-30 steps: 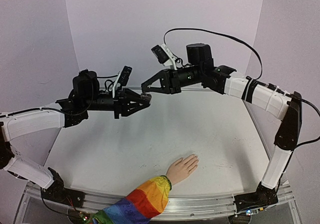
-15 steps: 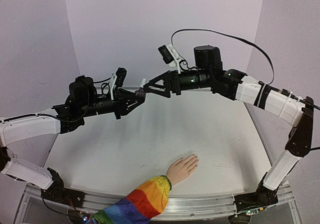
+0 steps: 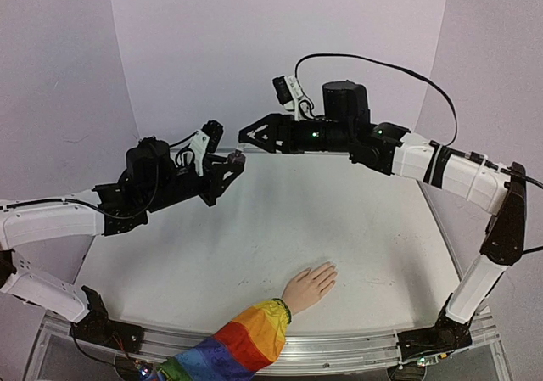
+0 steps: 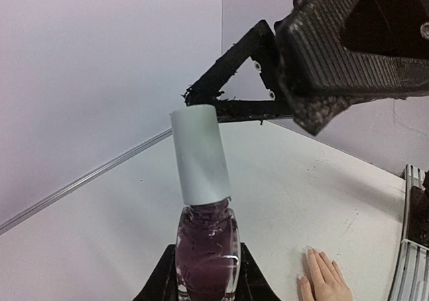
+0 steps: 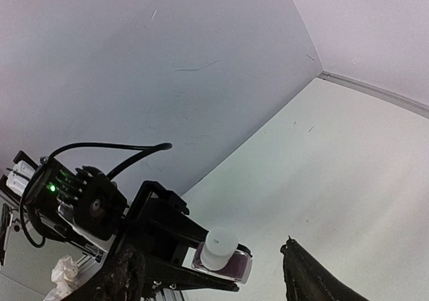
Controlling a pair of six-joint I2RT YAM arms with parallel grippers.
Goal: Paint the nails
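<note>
Nails (image 3: 329, 269) of the mannequin hand (image 3: 310, 284) rest on the bench (image 3: 254, 245) near its front edge. Left end effector (image 3: 234, 167) pinches the polish bottle (image 4: 206, 244) aloft; right end effector (image 3: 248, 135), fingers spread, hovers near its white cap (image 4: 200, 157).

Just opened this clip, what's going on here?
The left gripper holds a polish bottle up over the table, its pale cap on. The right gripper is open just beyond the cap, not touching it. The mannequin hand in its rainbow sleeve lies flat at the near edge, far from both arms; the nails are too small to judge.
</note>
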